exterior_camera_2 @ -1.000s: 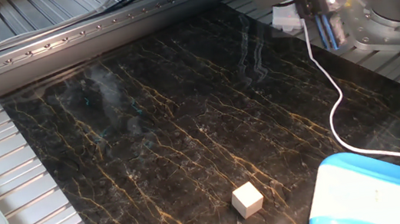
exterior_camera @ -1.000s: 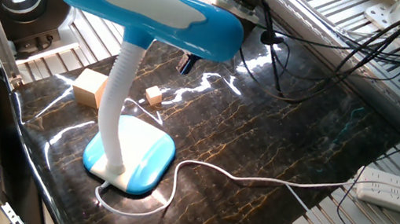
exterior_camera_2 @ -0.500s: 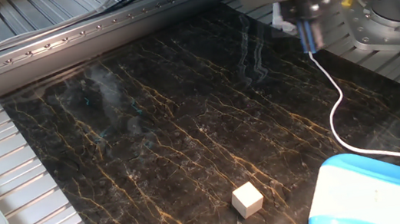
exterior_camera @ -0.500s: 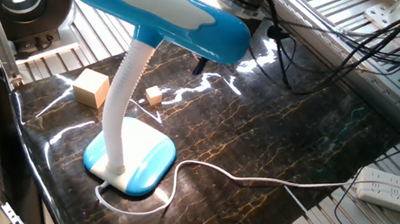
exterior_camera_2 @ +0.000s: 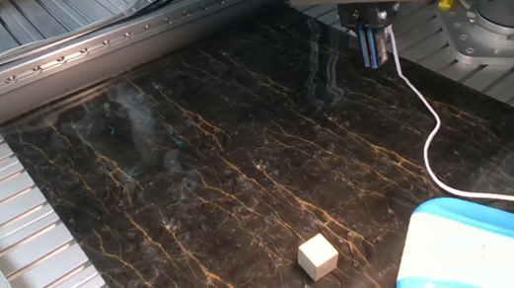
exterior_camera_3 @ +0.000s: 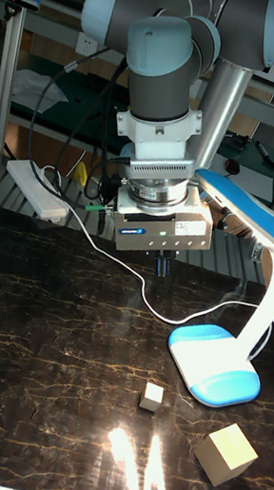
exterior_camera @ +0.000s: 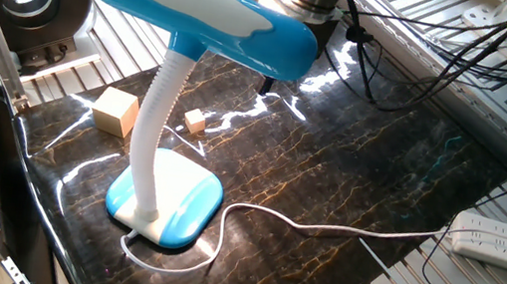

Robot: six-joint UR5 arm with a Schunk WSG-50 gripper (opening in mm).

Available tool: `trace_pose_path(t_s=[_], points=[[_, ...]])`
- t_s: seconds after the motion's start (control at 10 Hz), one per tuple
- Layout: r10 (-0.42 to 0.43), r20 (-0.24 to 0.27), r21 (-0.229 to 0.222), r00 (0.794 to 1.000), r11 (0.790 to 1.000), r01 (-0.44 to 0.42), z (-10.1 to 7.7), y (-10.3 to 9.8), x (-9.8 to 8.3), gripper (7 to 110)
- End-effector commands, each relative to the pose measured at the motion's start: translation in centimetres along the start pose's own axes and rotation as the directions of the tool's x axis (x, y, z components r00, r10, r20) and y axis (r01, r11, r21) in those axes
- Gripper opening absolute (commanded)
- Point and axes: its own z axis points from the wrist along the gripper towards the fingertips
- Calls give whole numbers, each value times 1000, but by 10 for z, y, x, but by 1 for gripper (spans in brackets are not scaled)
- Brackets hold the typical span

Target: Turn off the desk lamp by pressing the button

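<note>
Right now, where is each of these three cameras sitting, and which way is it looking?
One fixed view: high beside the desk lamp, looking down across the dark table; only the arm's wrist shows behind the lamp head.
The other fixed view: low over the table, past the small wooden cube toward the hand.
Tall fixed view: in front, facing the whole arm above the table.
All three share the lamp; the small cube too.

**Where things sit on my table**

I see the desk lamp [exterior_camera_3: 230, 335] on the table [exterior_camera_3: 36, 346], its base right of the gripper [exterior_camera_3: 162, 267], which hangs above the surface. Before the base lie a small cube [exterior_camera_3: 151, 396] and, further right, a larger cube [exterior_camera_3: 225, 454].
</note>
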Motion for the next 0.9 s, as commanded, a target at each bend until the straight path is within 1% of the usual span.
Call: trace_pose_path(t_s=[0.0,0.2,0.4,0.5,0.6,0.7,0.8], points=[[-38,-9,-1,999,999,38,-2,0,2,7],[-51,-11,-7,999,999,51,-2,2,3,7],[-54,-10,-3,999,999,54,-2,0,2,7],[-50,-9,10,999,999,50,-2,-3,2,7],[-51,-6,32,999,998,51,-2,-8,1,7],[-52,3,35,999,998,52,4,-10,-6,7],[-53,16,35,998,998,52,15,-11,-16,7]])
